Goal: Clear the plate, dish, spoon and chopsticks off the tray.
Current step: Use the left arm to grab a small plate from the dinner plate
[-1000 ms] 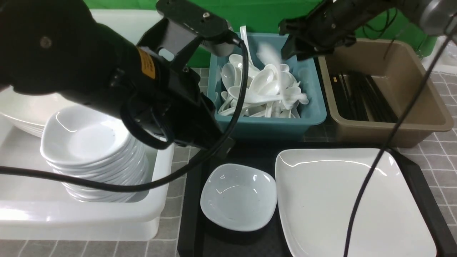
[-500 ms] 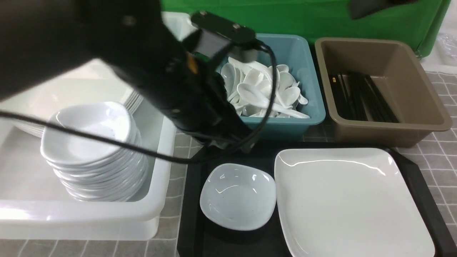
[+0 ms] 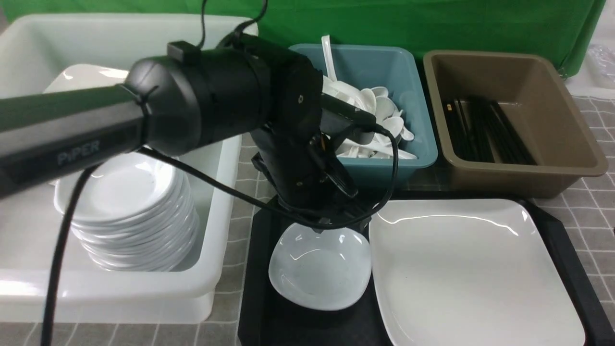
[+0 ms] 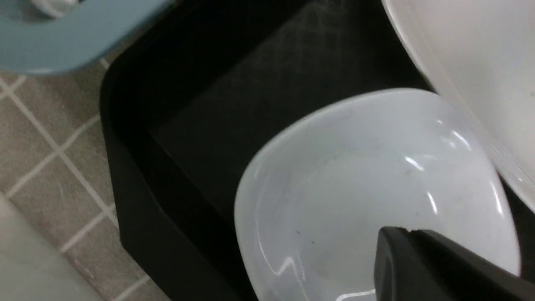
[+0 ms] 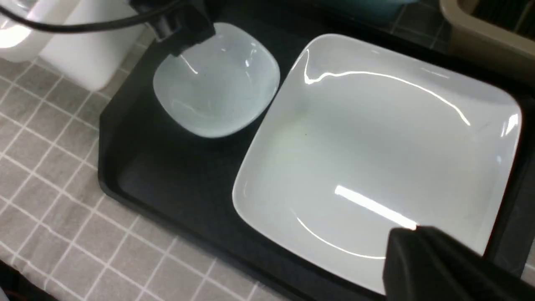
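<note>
- Black tray lies on the grey checked cloth, just in front of two bins.
- Bluish-white dish sits upright by the tray's left edge, toward its far-left corner.
- White plate fills the tray's right part. Its left rim is just beside the dish, and whether the two touch cannot be told.
- Left gripper points down at the dish's far rim, and one dark finger shows over the inside of the dish. It is all but clenched, and is not pinching the rim.
- Right gripper is clenched. It appears only in its own wrist view, against the plate's near edge.
- Teal bin, beyond the tray's far edge, holds a pile of white spoons.
- Brown bin, to the right of the teal one, holds black chopsticks laid lengthwise on its floor.
- White tub stands off the tray's left edge and holds a stack of small dishes.
</note>
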Tool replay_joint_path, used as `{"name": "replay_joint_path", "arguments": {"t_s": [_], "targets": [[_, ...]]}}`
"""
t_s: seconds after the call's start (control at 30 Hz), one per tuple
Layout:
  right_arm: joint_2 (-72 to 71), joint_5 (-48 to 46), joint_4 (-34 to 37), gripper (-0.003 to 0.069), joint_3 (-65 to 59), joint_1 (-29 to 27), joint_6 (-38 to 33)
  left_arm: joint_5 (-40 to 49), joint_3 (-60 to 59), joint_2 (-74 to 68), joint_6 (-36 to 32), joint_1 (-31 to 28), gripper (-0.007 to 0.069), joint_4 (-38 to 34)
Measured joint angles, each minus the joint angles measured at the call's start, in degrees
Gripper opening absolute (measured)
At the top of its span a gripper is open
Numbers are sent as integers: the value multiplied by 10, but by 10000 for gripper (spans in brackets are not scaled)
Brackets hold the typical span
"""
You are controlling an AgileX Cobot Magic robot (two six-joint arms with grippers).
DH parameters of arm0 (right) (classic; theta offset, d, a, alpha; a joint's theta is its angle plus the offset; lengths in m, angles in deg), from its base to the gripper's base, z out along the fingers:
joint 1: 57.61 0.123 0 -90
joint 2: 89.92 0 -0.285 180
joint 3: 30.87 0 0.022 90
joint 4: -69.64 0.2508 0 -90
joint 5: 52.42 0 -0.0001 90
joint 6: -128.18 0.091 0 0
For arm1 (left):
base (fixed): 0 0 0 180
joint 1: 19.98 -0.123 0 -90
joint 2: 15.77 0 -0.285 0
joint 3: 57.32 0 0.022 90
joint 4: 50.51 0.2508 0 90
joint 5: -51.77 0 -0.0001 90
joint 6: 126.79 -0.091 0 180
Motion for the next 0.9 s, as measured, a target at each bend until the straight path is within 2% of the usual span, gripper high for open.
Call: {"name": "replay_joint_path", "arguments": {"t_s": [0.03, 0.13, 0.43, 0.53, 0.67, 0.9], "targets": [[-3, 0, 0, 20, -2, 0, 0, -1, 0, -2, 0, 0, 41, 2], [-42, 1, 0, 20, -18, 0, 7, -18, 0, -21, 8, -1, 120, 29], [-62, -16, 0, 20, -20, 0, 23, -39, 0, -63, 27, -23, 430, 61], [-62, -19, 0, 20, -21, 0, 26, -51, 0, -72, 28, -31, 488, 57], [-62, -21, 0, 20, -21, 0, 27, -60, 0, -88, 28, -46, 513, 32], [-62, -21, 0, 20, -21, 0, 27, -66, 0, -107, 15, -51, 496, 11]]}}
